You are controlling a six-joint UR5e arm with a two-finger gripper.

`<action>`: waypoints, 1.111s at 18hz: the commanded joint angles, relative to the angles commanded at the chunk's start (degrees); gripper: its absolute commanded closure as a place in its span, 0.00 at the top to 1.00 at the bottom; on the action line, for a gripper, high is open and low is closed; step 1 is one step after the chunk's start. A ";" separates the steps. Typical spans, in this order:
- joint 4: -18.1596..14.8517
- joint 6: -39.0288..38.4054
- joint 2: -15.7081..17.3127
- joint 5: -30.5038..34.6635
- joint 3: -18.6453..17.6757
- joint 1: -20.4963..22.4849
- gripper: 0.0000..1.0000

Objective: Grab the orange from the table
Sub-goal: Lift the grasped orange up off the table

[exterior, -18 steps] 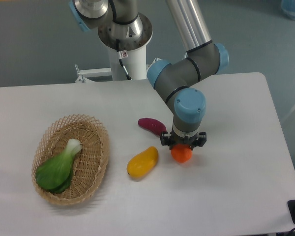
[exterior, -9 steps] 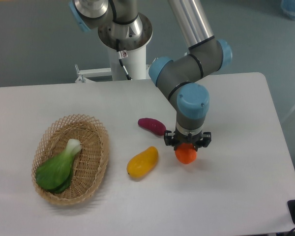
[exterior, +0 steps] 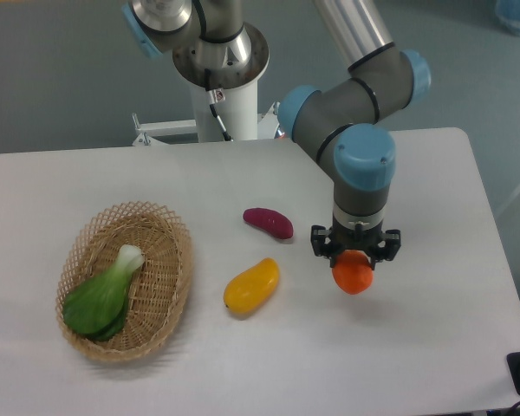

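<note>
The small round orange [exterior: 354,276] is held between the fingers of my gripper [exterior: 355,253], which is shut on it from above. It sits over the right half of the white table [exterior: 433,347], to the right of the other fruit. The orange is lifted clear of the tabletop. The top of the orange is hidden by the gripper body.
A yellow-orange mango-shaped fruit [exterior: 251,285] lies left of the gripper. A dark purple sweet potato [exterior: 269,222] lies up and to the left of it. A wicker basket [exterior: 160,227] with a green bok choy [exterior: 102,295] stands at the left.
My gripper has moved to the right and slightly toward the front, carrying the orange with it away from the mango-shaped fruit. Nothing else has moved.
</note>
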 joint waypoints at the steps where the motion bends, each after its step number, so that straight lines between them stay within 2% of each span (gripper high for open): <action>1: -0.09 1.93 0.09 -0.35 0.27 0.62 0.59; 4: -0.62 7.82 1.41 -2.20 0.36 2.73 0.60; 15: -2.20 20.30 0.88 -1.58 1.41 3.96 0.64; 17: -3.94 23.37 0.88 -1.58 2.11 4.49 0.64; 20: -6.50 23.57 0.18 -1.50 3.78 4.49 0.64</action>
